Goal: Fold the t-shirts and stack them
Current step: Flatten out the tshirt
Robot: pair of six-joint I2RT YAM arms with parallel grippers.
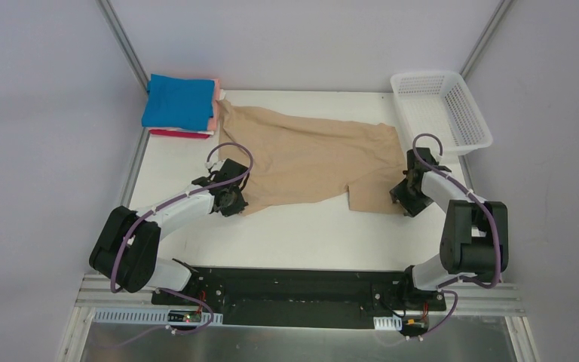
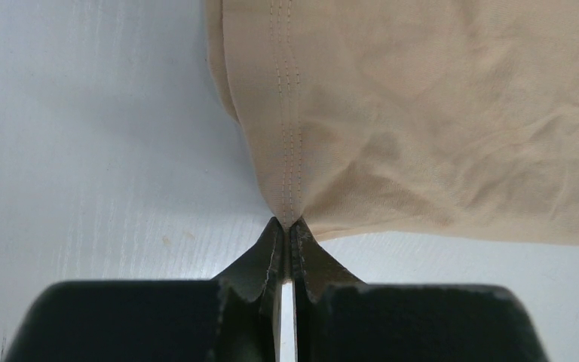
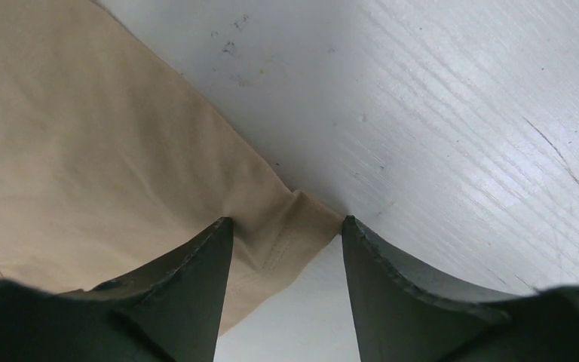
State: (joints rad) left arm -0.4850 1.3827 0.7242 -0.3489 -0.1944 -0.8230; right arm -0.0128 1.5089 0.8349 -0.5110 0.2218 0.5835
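A tan t-shirt [image 1: 309, 154] lies spread and wrinkled across the middle of the white table [image 1: 294, 234]. My left gripper [image 1: 234, 202] sits at its near left corner. In the left wrist view it [image 2: 287, 221] is shut on the stitched hem of the shirt [image 2: 437, 113]. My right gripper [image 1: 405, 204] is at the shirt's near right corner. Its jaws [image 3: 286, 222] stand open, with the hemmed corner of the shirt [image 3: 83, 151] between the fingertips, bunched a little. A stack of folded t-shirts sits at the back left, blue [image 1: 179, 102] on top, pink [image 1: 213, 105] and red [image 1: 177, 133] below.
A white mesh basket [image 1: 441, 105] stands at the back right corner, just beyond the right arm. Grey walls with metal rails close in the table on both sides.
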